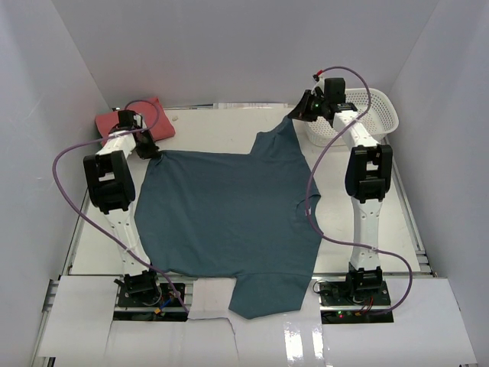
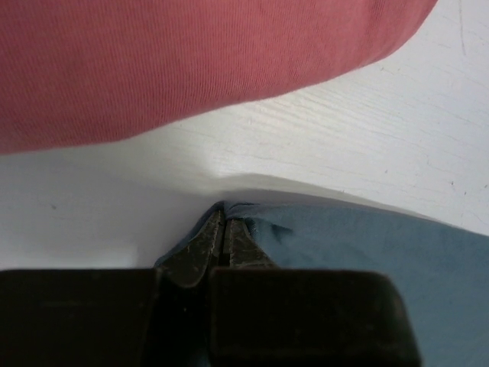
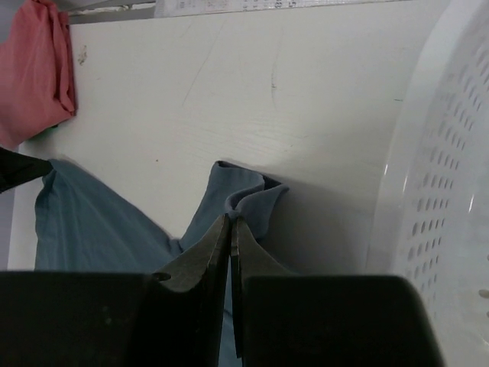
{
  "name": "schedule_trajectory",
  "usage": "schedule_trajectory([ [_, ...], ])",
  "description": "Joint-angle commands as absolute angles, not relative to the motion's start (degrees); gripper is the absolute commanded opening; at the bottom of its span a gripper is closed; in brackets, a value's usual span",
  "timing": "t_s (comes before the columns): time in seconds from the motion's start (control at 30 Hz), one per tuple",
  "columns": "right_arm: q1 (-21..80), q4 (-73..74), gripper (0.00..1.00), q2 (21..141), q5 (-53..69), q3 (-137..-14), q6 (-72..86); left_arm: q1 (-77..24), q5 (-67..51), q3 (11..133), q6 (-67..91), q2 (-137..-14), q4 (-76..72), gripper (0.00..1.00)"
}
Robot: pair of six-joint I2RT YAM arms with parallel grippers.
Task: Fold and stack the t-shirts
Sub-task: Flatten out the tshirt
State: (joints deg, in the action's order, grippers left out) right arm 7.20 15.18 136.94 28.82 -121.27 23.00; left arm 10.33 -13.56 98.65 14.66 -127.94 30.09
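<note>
Left fingers: pressed together, and there's a corner of the teal-blue tee nipped right at their tips!
Right fingers: also tight together, pinching a small folded bunch of the same blue cloth.
Left gripper: down at the far-left corner of the shirt, low to the table.
Right gripper: out at the far-right point of the shirt, just beside the basket.
Teal-blue tee: laid open and mostly flat across the middle of the table between the two arms, its far edge drawn between the two grips. One flap runs over the near edge, down between the arm bases.
Cloth at the right grip: it rises in a little peak at the fingertips, with the rest trailing down to the table.
Coral-red tee: folded in the far-left corner, partly behind the left arm. From the left wrist it fills the top of the view, near the pinched blue corner but apart from it, with bare table between.
Basket: white lattice, far-right corner; its perforated wall is close beside the right grip.
Table: white, faintly scratched.
Cables: purple, looping out from each arm.
</note>
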Motion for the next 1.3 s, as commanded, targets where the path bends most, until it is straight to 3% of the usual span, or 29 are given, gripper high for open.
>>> schedule_trajectory([
  [0.0,7.2,14.3,0.08,128.9,31.1,-120.0,20.8,10.6,-13.6,96.6,14.4,-122.3,31.6,0.0],
  [0.57,7.8,19.2,0.08,117.3,33.6,-109.8,17.9,10.5,-12.9,96.9,14.9,-119.1,34.5,0.0],
  [1.27,9.0,19.6,0.08,114.4,33.6,-103.8,17.2,10.5,-13.4,103.5,13.1,-117.2,39.8,0.0],
])
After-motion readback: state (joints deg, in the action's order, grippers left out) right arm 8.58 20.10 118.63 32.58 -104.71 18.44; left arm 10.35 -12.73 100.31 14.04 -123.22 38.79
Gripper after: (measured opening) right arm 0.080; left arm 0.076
